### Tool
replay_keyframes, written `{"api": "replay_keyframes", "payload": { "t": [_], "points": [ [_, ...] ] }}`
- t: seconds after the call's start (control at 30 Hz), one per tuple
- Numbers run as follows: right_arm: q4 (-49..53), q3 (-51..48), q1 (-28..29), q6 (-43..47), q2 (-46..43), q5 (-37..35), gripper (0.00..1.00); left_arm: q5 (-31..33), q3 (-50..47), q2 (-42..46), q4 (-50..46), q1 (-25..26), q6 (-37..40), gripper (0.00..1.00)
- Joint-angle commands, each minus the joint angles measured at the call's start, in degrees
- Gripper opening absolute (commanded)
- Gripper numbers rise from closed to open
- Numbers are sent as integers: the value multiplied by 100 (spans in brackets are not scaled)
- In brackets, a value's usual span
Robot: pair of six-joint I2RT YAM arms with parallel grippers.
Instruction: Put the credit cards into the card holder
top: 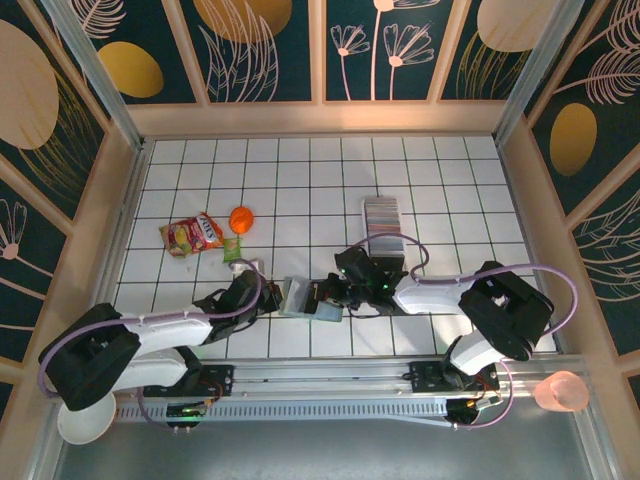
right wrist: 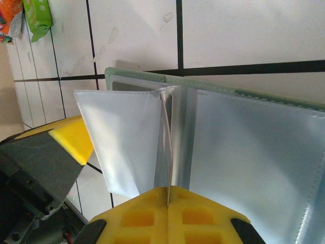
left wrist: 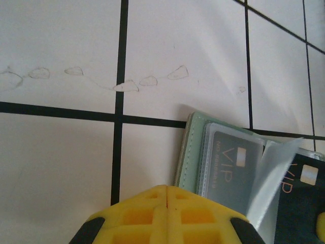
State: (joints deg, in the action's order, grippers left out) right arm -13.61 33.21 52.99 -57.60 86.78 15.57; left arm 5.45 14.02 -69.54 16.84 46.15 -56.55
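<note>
Tiled work surface, read from left to right. On the white tabletop [left wrist: 61,152] with black grid lines, the yellow-padded left gripper [left wrist: 166,195] has its fingertips pressed together, with nothing visible between them. Just to its right lies the opened sage-green folding card holder [left wrist: 203,157]. A dark grey VIP card [left wrist: 236,165] shows through one of its clear plastic sleeves, and a second dark card [left wrist: 299,203] sits behind a lifted leaf [left wrist: 271,178]. On the holder's other side, the yellow-padded right gripper [right wrist: 167,195] is clenched on a thin leaf standing edge-on at the fold. Beyond this gripper, close to its body, a striped row of grey, white and pinkish credit cards [top: 384,218] stands edge-on.
</note>
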Motion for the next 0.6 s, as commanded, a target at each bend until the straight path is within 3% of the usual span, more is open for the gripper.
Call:
{"api": "replay_keyframes", "payload": {
  "t": [0.0,0.57],
  "points": [
    [44,-68,-77,211,-56,-32,0,184,13,166,-212,37,-101,0],
    [-181,-164,-271,324,107,738,0,-142,180,-213,13,39,-21,0]
  ]
}}
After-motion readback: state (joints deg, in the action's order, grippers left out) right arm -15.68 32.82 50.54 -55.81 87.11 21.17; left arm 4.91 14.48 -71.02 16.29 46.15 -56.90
